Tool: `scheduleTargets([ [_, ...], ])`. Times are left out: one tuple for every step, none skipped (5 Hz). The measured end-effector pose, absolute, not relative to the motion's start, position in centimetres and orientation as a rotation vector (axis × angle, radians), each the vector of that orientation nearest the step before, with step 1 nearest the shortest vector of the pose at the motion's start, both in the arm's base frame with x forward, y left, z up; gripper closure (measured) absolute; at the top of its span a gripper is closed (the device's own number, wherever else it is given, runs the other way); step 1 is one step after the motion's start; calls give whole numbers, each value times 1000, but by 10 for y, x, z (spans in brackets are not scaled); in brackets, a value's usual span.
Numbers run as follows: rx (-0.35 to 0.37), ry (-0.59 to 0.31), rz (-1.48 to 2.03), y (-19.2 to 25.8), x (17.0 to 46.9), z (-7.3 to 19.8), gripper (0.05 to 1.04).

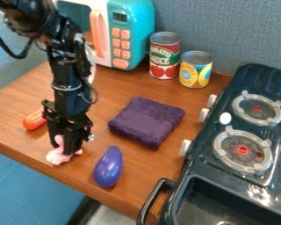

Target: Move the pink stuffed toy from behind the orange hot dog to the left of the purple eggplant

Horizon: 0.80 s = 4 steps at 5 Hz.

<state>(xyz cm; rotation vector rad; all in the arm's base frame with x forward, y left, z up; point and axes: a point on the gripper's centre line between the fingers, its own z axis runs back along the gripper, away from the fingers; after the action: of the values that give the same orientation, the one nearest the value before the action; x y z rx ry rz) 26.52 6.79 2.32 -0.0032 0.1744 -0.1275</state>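
Observation:
The gripper (62, 146) hangs down over the left part of the wooden table, low near its front edge. It is shut on a pink toy (59, 156), whose upper part shows between the fingers; its lower part spreads out below them at the tabletop. A purple eggplant-like toy (109, 167) lies just right of the gripper. Behind and to the left is an orange-red object (34, 120), partly hidden by the gripper. A folded dark purple cloth (147, 121) lies farther right on the table.
A teal and white toy microwave (131, 33) stands at the back, with a tomato sauce can (164, 59) and a yellow-labelled can (196, 72) beside it. Along the right is a dark toy stove (213, 169) with two burners, knobs and a handle.

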Motion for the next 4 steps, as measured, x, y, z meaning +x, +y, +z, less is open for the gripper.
scheduleTargets([
  [-143, 143, -40, 89, 259, 27, 224],
  [-189, 101, -14, 90, 261, 31, 61],
  [-212, 83, -15, 93, 258, 40, 73],
  [-222, 57, -24, 97, 256, 51, 73],
])
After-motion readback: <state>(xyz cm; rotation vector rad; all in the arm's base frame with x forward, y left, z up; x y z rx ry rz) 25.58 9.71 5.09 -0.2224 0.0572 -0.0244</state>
